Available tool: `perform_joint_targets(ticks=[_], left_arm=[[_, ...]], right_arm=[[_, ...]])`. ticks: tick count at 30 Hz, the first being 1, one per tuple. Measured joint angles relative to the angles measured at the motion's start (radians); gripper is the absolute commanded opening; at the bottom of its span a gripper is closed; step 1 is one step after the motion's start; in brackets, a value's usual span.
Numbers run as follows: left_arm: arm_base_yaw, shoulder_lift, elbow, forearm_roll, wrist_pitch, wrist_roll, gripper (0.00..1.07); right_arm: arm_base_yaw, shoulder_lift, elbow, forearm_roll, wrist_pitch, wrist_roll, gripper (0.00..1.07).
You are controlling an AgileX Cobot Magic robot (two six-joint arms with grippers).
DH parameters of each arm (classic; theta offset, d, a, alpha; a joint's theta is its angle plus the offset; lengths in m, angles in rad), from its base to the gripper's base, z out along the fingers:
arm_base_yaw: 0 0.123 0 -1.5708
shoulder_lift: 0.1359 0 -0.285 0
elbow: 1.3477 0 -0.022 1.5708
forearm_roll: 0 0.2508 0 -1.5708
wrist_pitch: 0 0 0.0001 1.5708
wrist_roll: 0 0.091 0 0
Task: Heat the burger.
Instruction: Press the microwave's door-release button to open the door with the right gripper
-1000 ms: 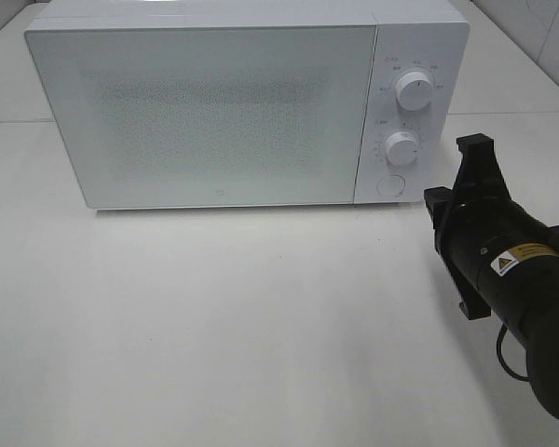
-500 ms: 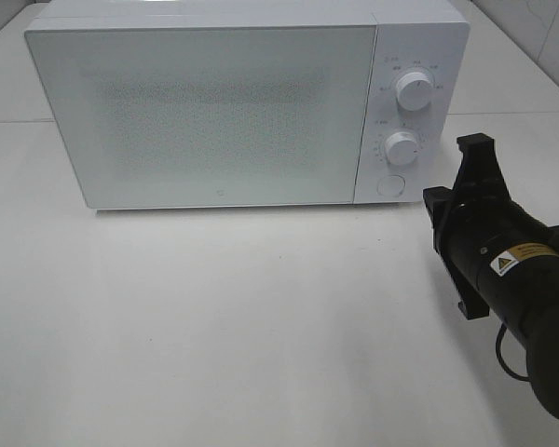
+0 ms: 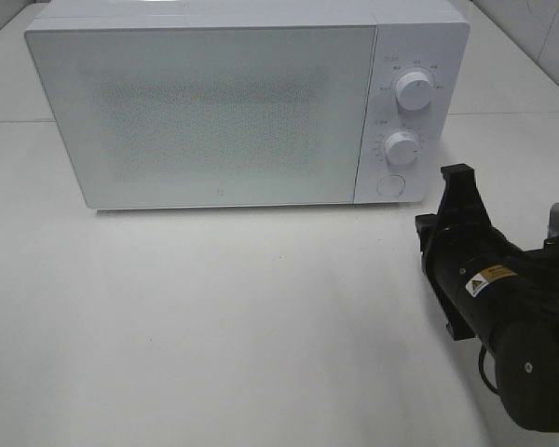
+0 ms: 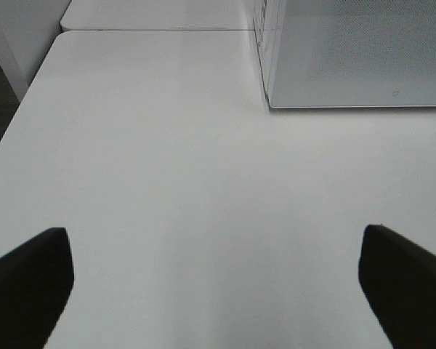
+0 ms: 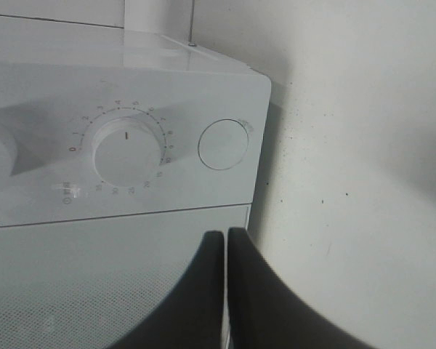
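Note:
The burger is out of view. A white microwave [image 3: 205,112] stands at the back of the table with its frosted door closed. My right gripper [image 3: 456,173] is shut with nothing in it, a short way in front of the microwave's lower right corner. In the right wrist view its tips [image 5: 226,236] meet just short of the control panel, with the round button [image 5: 222,144] and the lower dial [image 5: 127,151] beyond them. My left gripper [image 4: 218,273] is open over bare table, its black fingers [image 4: 29,280] far apart, and the microwave's corner [image 4: 272,102] lies ahead of it.
The microwave's panel carries an upper dial [image 3: 415,89], a lower dial [image 3: 402,147] and a round button [image 3: 389,185]. White table [image 3: 214,307] spreads in front of the microwave. A table edge [image 4: 14,131] shows in the left wrist view.
My right arm has moved a little left and lower. The gripper stays shut. The microwave has not moved.

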Motion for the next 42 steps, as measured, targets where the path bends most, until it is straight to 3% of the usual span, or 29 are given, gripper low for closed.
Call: perform_joint_targets(ticks=[5,12,20,28,42], left_arm=[[0.000,0.000,0.000,0.000,0.000,0.000,1.00],[0.000,0.000,0.000,0.000,0.000,0.000,1.00],[0.000,0.000,0.000,0.000,0.000,0.000,1.00],[0.000,0.000,0.000,0.000,0.000,0.000,1.00],[0.000,0.000,0.000,0.000,0.000,0.000,1.00]], right_arm=[[-0.029,0.041,-0.035,-0.037,0.001,0.008,0.00],[-0.176,0.089,-0.120,-0.203,0.036,0.056,0.00],[-0.260,0.145,-0.195,-0.292,0.078,0.087,0.00],[-0.291,0.215,-0.269,-0.374,0.089,0.158,0.00],[-0.343,0.278,-0.368,-0.409,0.143,0.163,0.00]])
